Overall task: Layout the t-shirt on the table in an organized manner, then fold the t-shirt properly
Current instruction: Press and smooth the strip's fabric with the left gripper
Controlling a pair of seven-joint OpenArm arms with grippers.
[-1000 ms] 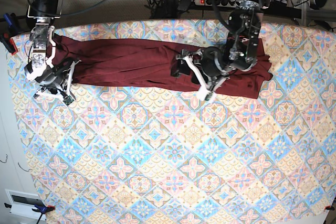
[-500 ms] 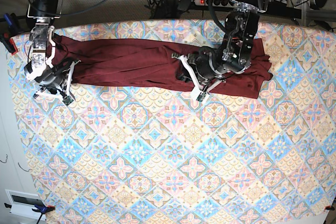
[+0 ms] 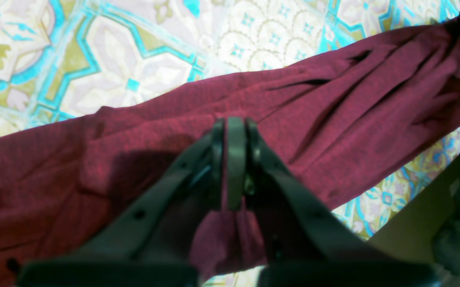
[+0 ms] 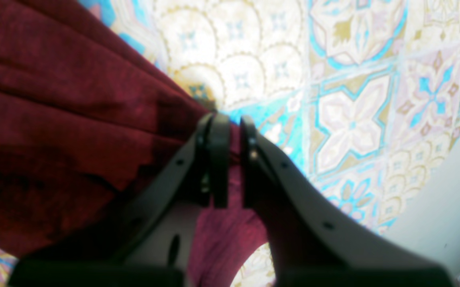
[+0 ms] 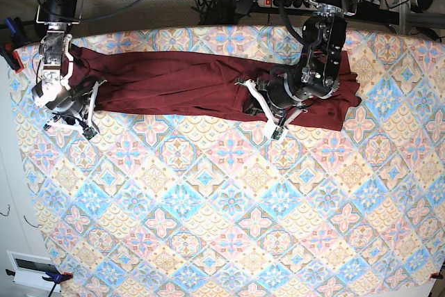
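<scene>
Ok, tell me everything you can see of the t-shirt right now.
The t-shirt is plain dark maroon soft knit, no print. It lies as a long, creased band along the table's far edge, bunched into lengthwise folds rather than spread flat. The left claw is shut on a pinch of fabric near the band's middle; the right claw is shut on its end near the table's corner. Between them the cloth rests on the patterned surface.

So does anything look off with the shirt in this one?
Yes. The t-shirt is bunched into a long creased band along the table's far edge, not spread flat. Both grippers, left and right, are pinching it.
</scene>
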